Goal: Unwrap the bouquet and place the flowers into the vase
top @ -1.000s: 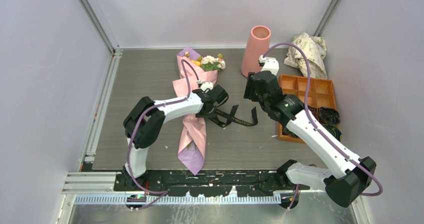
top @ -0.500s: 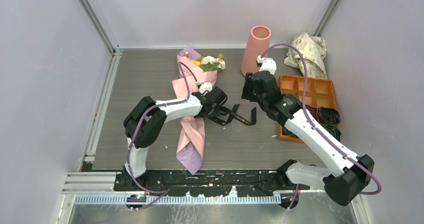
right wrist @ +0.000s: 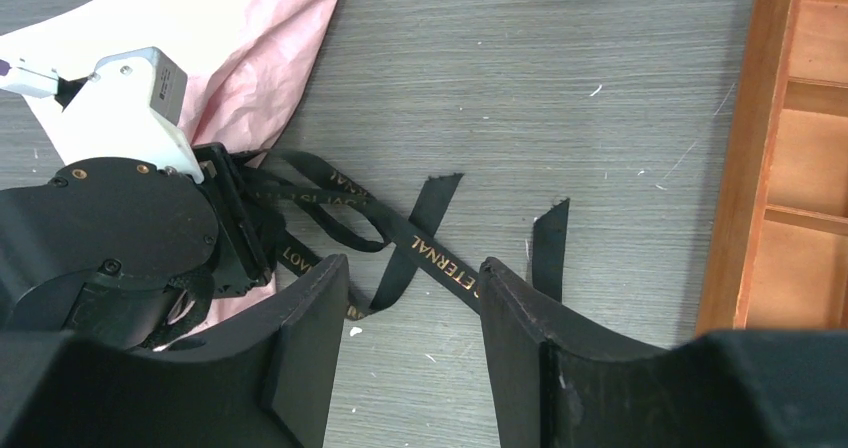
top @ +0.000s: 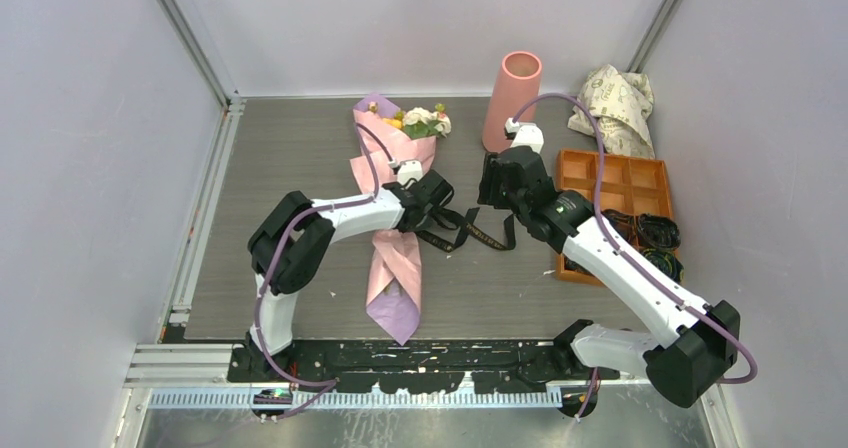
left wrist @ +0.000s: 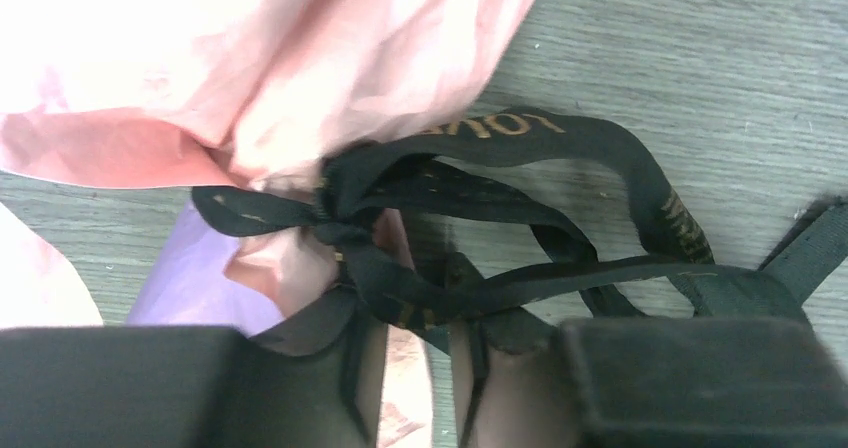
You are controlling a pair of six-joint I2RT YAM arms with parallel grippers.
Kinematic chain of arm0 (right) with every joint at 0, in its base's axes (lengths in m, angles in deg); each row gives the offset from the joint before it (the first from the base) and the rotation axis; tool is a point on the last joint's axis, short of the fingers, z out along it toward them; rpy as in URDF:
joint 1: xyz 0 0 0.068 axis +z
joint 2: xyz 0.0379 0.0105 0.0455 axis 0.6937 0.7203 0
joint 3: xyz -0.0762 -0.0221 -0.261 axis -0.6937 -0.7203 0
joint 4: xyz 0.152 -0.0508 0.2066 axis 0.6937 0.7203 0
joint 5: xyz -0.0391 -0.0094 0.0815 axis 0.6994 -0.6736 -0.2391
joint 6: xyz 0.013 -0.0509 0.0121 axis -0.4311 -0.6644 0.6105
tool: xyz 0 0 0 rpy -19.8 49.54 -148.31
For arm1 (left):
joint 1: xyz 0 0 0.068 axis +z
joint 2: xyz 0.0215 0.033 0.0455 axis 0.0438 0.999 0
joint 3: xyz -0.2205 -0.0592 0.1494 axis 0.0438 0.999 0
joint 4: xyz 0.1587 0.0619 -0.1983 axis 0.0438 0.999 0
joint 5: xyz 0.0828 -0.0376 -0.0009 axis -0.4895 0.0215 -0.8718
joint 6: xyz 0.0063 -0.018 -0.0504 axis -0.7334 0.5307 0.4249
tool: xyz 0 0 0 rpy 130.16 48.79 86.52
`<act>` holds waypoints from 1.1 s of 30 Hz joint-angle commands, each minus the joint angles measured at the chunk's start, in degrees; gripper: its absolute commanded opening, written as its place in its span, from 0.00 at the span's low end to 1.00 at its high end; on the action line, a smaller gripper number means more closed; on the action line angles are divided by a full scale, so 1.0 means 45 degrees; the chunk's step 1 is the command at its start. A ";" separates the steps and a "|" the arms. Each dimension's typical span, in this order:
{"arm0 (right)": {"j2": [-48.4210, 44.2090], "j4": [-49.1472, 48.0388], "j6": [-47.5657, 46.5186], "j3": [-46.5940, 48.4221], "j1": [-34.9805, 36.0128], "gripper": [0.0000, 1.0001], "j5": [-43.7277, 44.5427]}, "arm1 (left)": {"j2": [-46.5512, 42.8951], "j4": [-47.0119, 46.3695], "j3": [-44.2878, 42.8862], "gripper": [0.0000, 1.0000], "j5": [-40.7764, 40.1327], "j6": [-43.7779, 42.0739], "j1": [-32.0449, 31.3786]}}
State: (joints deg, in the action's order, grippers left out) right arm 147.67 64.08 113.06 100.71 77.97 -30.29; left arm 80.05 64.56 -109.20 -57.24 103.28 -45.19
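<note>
The bouquet lay on the bench, ribbon knotted. My left end effector straddled its loops, grip unclear; the right end effector gaped empty. A wrong tug could tighten the knot.

Grey wood-grain table, enclosed on the left, far and right sides by plain pale walls. Metal posts mark both far corners. Lighting even, shadows soft.
</note>
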 commanded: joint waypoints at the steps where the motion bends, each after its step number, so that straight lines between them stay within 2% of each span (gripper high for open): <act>1: -0.0054 -0.0834 0.0249 -0.0038 -0.0026 0.56 -0.0187 | 0.0464 -0.0274 0.0002 0.23 0.0610 0.0465 0.0073; 6: 0.0019 -0.0918 0.0390 -0.0094 -0.0032 0.55 -0.0411 | -0.0114 0.0540 -0.0348 0.01 0.0903 0.0572 0.0073; 11: 0.0155 -0.1105 0.0470 -0.0196 -0.0030 0.55 -0.0599 | -0.1531 0.0872 -0.0161 0.00 0.1429 0.0535 0.0073; 17: 0.1389 -0.1556 0.0705 0.0120 -0.0029 0.56 -0.1500 | -0.3104 0.1057 0.0620 0.00 0.1737 0.0498 0.0074; 26: 0.4187 -0.2597 0.1060 0.1611 -0.0042 0.55 -0.3025 | -0.5105 0.1360 0.1892 0.00 0.1620 0.0243 0.0090; 33: 0.7340 -0.3002 0.1606 0.3973 -0.0012 0.53 -0.4381 | -0.5125 0.0849 0.2694 0.00 0.1908 0.0130 0.0090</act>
State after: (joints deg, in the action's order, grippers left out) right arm 175.14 55.10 117.89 112.04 77.94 -44.80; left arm 58.70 70.55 -98.60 -49.29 104.52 -44.71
